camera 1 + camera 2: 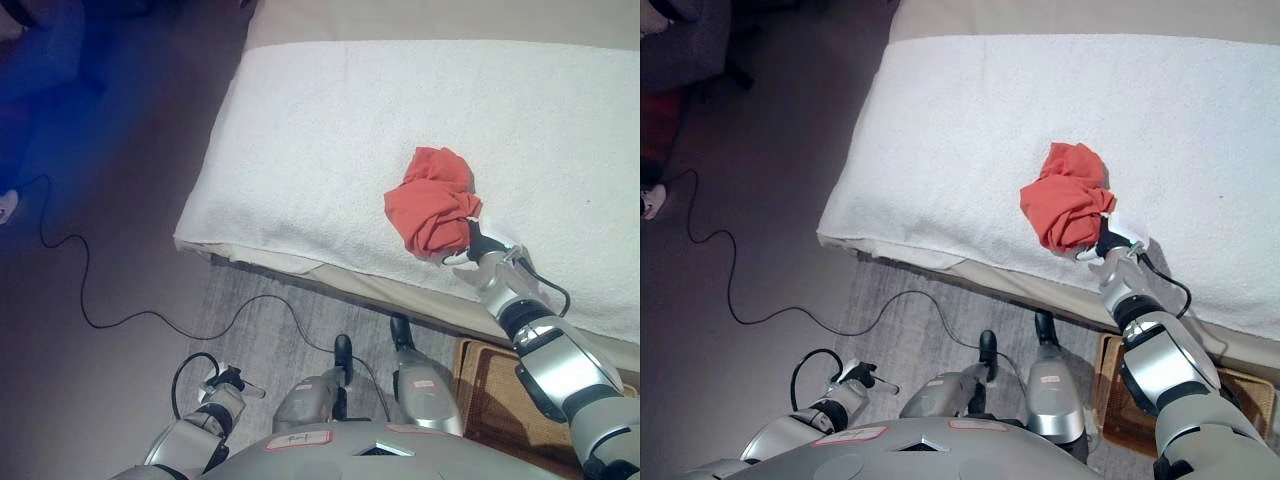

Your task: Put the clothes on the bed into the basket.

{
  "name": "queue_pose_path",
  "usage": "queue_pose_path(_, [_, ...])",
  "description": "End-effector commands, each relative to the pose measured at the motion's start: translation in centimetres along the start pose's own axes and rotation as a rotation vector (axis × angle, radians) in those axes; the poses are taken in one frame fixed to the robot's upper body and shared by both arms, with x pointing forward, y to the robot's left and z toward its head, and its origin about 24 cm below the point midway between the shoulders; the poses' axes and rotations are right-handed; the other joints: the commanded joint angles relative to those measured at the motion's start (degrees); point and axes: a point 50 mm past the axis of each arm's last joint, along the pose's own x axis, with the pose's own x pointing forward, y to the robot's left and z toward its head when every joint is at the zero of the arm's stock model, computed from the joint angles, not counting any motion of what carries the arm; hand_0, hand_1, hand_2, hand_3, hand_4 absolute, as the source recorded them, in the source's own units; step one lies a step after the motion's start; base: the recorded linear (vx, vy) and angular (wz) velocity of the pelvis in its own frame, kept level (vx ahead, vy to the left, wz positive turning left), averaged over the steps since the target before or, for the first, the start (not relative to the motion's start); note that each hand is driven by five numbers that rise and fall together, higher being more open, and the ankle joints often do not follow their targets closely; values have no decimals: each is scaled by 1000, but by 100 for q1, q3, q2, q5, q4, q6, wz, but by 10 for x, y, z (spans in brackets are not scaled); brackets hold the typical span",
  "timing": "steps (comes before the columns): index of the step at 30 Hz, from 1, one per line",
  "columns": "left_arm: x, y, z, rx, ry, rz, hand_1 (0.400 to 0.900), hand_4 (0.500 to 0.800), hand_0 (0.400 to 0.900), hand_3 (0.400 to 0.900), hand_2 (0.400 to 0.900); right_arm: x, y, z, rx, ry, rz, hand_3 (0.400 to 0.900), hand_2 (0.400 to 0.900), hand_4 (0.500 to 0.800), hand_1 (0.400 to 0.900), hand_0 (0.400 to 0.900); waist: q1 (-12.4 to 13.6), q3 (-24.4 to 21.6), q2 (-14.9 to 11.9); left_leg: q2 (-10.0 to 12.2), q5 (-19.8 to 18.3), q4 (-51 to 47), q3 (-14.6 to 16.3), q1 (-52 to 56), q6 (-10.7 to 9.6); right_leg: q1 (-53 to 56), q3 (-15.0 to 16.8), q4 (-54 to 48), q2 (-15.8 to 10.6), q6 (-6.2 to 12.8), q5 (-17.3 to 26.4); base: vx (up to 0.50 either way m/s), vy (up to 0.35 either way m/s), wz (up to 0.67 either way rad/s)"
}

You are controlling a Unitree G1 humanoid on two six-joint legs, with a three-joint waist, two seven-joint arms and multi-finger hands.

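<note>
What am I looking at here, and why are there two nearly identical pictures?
Both pictures come from a stereo camera on a humanoid robot's head, looking down; its two eyes sit slightly apart, hence the near-copies. The silver-grey arms are the robot's own. Its right hand reaches onto the bed, which is covered in white, and touches a crumpled red-orange garment; the cloth hides the fingers, so I cannot say whether it has a grip. The left hand hangs low over the floor, holding nothing. A brown wicker basket stands on the floor beside the bed, under the right arm. That is where the garment should go.
</note>
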Motion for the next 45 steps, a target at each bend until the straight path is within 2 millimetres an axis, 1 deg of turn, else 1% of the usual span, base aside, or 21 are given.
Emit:
queue_pose_path(1, [5, 23, -24, 51, 142, 106, 900, 800, 900, 900, 900, -6, 19, 40, -1, -123, 51, 900, 900, 800, 900, 900, 35, -198, -132, -222, -422, -30, 448, 450, 269, -133, 782, -7, 12, 184, -194, 0, 0, 0])
queue_pose_path(2, [5, 23, -22, 46, 137, 107, 900, 800, 900, 900, 900, -7, 19, 46, 18, -137, 51, 900, 900, 800, 900, 900, 40, -217, -153, -211, -430, -30, 467, 431, 265, -165, 789, -7, 16, 195, -192, 0, 0, 0])
queue_pose_path(5, [5, 24, -21, 29, 138, 109, 900, 800, 900, 900, 900, -7, 17, 53, 68, -157, 43, 900, 900, 800, 900, 900, 38, -229, -188, -180, -426, -30, 525, 404, 250, -220, 784, -7, 23, 195, -176, -1, 6, -2])
queue_pose_path(7, [5, 26, -24, 20, 147, 113, 900, 800, 900, 900, 900, -10, 15, 64, 138, -197, 33, 900, 900, 800, 900, 900, 52, -209, -210, -175, -433, -30, 558, 401, 254, -242, 813, -6, 41, 202, -167, -8, 29, -14])
queue_pose_path(10, [6, 28, -27, 4, 153, 118, 900, 800, 900, 900, 900, -19, 15, 89, 272, -309, 58, 900, 900, 800, 900, 900, 67, -152, -235, -179, -456, -30, 650, 383, 260, -315, 849, 15, 66, 229, -132, -32, 34, -18])
queue_pose_path(12, [6, 29, -26, -14, 150, 124, 900, 800, 900, 900, 900, -24, 17, 97, 352, -334, 77, 900, 900, 800, 900, 900, 72, -94, -246, -189, -460, -30, 702, 345, 264, -393, 869, 37, 74, 246, -107, -54, 37, -17])
queue_pose_path(15, [6, 32, -27, -40, 152, 131, 900, 800, 900, 900, 900, -26, 15, 105, 424, -350, 81, 900, 900, 800, 900, 900, 111, -24, -224, -203, -442, -30, 762, 253, 262, -532, 880, 68, 61, 261, -64, -57, 45, -10])
queue_pose_path(18, [6, 33, -28, -58, 150, 143, 900, 800, 900, 900, 900, -27, 1, 116, 507, -387, 49, 900, 900, 800, 900, 900, 170, 77, -175, -241, -405, -30, 777, 170, 266, -644, 894, 98, 36, 271, -24, -47, 40, 0])
queue_pose_path(20, [6, 32, -27, -60, 145, 143, 900, 800, 900, 900, 900, -25, -3, 118, 530, -376, 31, 900, 900, 800, 900, 900, 210, 143, -132, -255, -377, -30, 763, 139, 263, -665, 877, 107, 7, 273, -13, -24, 33, 5])
queue_pose_path(22, [6, 33, -26, -59, 134, 149, 900, 800, 900, 900, 900, -24, -10, 125, 547, -387, 12, 900, 900, 800, 900, 900, 280, 218, -79, -277, -345, -30, 739, 103, 263, -681, 854, 98, -19, 276, 7, -26, 23, 8])
queue_pose_path(24, [6, 35, -25, -60, 129, 155, 900, 800, 900, 900, 900, -22, -21, 133, 532, -403, -19, 900, 900, 800, 900, 900, 334, 263, -33, -297, -323, -30, 713, 74, 263, -689, 835, 87, -37, 275, 19, -16, 14, 11])
queue_pose_path(26, [7, 37, -24, -59, 123, 169, 900, 800, 900, 900, 900, -18, -36, 135, 514, -401, -69, 900, 900, 800, 900, 900, 397, 308, 6, -323, -297, -30, 671, 52, 266, -694, 810, 73, -62, 271, 39, -6, 8, 11])
queue_pose_path(27, [7, 37, -24, -59, 123, 169, 900, 800, 900, 900, 900, -18, -36, 135, 514, -401, -69, 900, 900, 800, 900, 900, 395, 310, 6, -323, -297, -29, 670, 52, 266, -693, 809, 73, -63, 271, 39, 4, 3, 16])
queue_pose_path(28, [7, 40, -23, -63, 117, 179, 900, 800, 900, 900, 900, -14, -49, 136, 486, -389, -116, 900, 900, 800, 900, 900, 435, 330, 35, -331, -272, -28, 628, 30, 260, -699, 783, 64, -84, 268, 55, 7, -4, 17])
queue_pose_path(32, [7, 44, -17, -68, 104, 193, 900, 800, 900, 900, 900, -2, -70, 124, 365, -303, -209, 900, 900, 800, 900, 900, 500, 407, 75, -360, -212, -30, 540, -26, 244, -721, 731, 39, -117, 259, 84, -5, -8, 18])
queue_pose_path(35, [7, 47, -14, -74, 90, 209, 900, 800, 900, 900, 900, 3, -83, 115, 342, -245, -271, 900, 900, 800, 900, 900, 525, 437, 103, -379, -196, -30, 499, -51, 236, -721, 717, 24, -123, 261, 96, 1, -7, 6])
queue_pose_path(36, [7, 48, -11, -74, 81, 214, 900, 800, 900, 900, 900, 4, -84, 112, 336, -225, -276, 631, 631, 639, 631, 631, 545, 452, 123, -384, -196, -30, 489, -62, 236, -725, 714, 20, -126, 262, 106, -5, -6, 4])
queue_pose_path(37, [7, 48, -11, -75, 78, 216, 900, 800, 900, 900, 900, 6, -88, 111, 327, -211, -287, 400, 400, 500, 400, 400, 559, 453, 144, -392, -188, -30, 484, -77, 236, -735, 706, 11, -131, 268, 121, -11, -1, 5])
queue_pose_path(39, [7, 50, -8, -76, 63, 224, 900, 800, 900, 900, 900, 7, -98, 110, 327, -204, -316, 400, 400, 500, 400, 400, 587, 458, 176, -404, -168, -30, 464, -121, 231, -770, 702, -1, -142, 273, 142, -5, 0, 4])
queue_pose_path(41, [7, 48, -7, -74, 58, 220, 900, 800, 900, 900, 900, 7, -100, 111, 336, -207, -320, 400, 400, 500, 400, 400, 599, 456, 186, -400, -151, -30, 446, -131, 217, -773, 687, -7, -145, 275, 139, 13, -14, 3])
queue_pose_path(45, [6, 44, -5, -78, 53, 207, 900, 800, 900, 900, 900, 6, -94, 110, 351, -219, -316, 400, 400, 500, 400, 400, 518, 484, 168, -376, -167, -30, 444, -60, 194, -693, 688, -7, -126, 268, 92, 19, -10, -2])
